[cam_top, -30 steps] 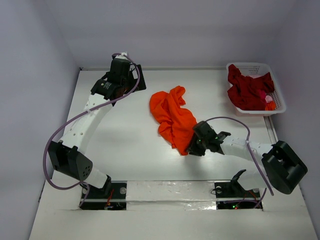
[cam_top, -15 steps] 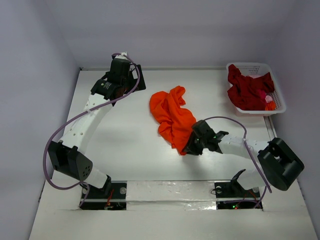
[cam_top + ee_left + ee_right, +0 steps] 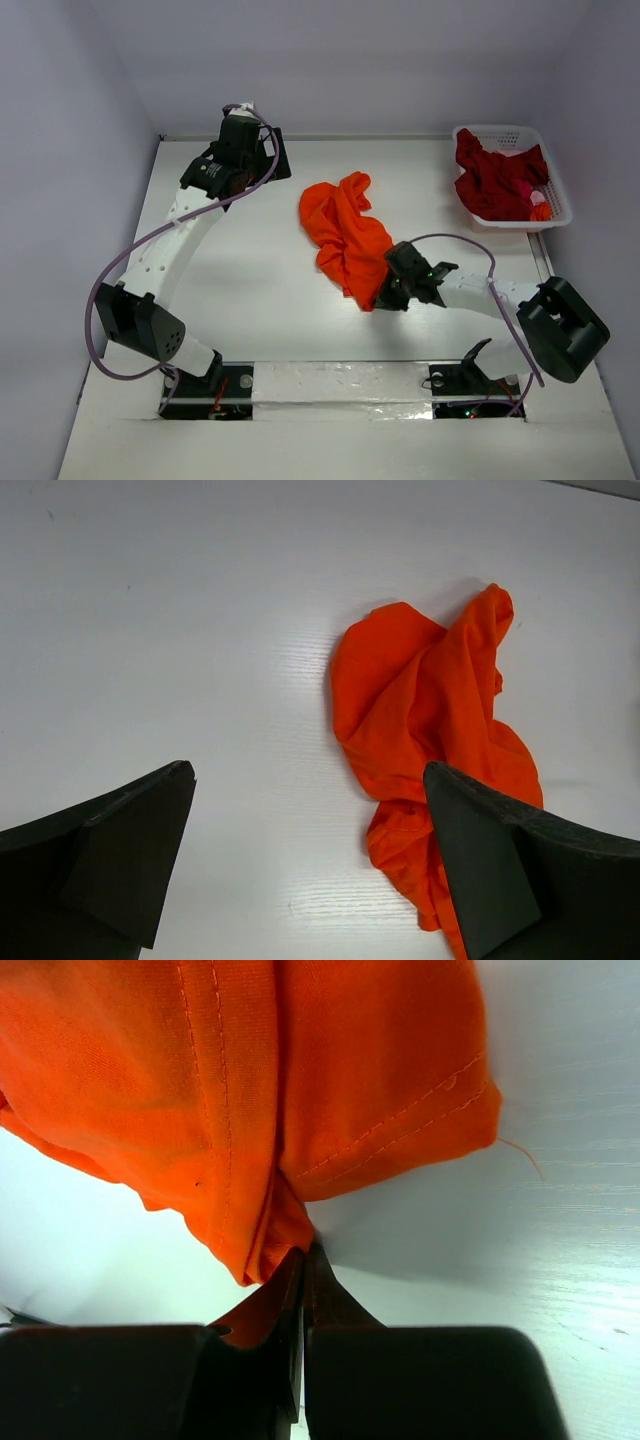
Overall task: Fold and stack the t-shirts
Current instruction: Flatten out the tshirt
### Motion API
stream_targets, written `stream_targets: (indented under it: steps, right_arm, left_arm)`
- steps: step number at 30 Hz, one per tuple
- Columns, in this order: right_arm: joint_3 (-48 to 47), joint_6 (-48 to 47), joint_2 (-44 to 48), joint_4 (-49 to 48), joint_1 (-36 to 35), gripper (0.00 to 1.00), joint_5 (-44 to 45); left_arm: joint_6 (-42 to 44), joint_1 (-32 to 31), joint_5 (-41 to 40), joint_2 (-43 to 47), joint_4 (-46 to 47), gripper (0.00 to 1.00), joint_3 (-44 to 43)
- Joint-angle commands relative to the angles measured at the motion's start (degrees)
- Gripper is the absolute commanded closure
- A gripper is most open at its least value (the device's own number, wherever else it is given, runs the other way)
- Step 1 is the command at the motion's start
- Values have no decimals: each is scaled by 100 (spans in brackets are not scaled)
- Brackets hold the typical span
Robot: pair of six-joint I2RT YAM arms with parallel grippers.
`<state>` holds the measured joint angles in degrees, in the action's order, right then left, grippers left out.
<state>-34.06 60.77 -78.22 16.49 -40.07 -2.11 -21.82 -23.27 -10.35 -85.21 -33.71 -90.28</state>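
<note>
white worktop (image 3: 260,290) between grey walls. orange tee (image 3: 345,235) crumpled near centre, low end trailing toward 5 o'clock. right fingers (image 3: 303,1265) clenched on a thin pinch of hem at that end. left fingers (image 3: 240,130) spread wide and empty, up at 11 o'clock, well apart from the cloth. crimson tee (image 3: 495,180) heaped in basket (image 3: 505,131) at 2 o'clock, not yet folded. likely trouble: so slim a bite slipping free on the lift, or hauling the whole bundle along twisted, with no second hold to spread it flat.
</note>
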Motion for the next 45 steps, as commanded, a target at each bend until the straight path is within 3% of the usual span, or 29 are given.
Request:
stream_targets:
  steps: [1,7,11,15,21,32,34,41,45]
  right_arm:
    - [-188,-162,96,249,35,100,114]
    - [-1012,-777,219,968,35,100,306]
    - [-2558,-1487,307,1935,35,100,746]
    - [-4935,-2016,-26,3032,35,100,932]
    - [-7471,-2693,-1072,4000,35,100,633]
    - [-11373,-3422,-2575,4714,306,100,466]
    - [-12026,-3449,-2725,4548,403,100,264]
    - [-11781,-3844,-2103,2669,729,100,-597]
    - [-12140,-3924,-1908,1623,922,100,-764]
  left_arm:
    - [73,-20,-64,215,23,1,-227]
    - [82,-20,-55,206,32,1,-236]
    - [91,-20,-90,233,23,1,-236]
    - [91,-20,-81,277,-30,1,-244]
    - [3,-20,-2,408,-21,1,-113]
    - [-155,-20,7,936,163,1,677]
    - [-182,-20,15,1023,207,1,792]
    - [-296,-20,42,1314,383,1,1196]
    - [-322,-20,33,1437,410,1,1250]
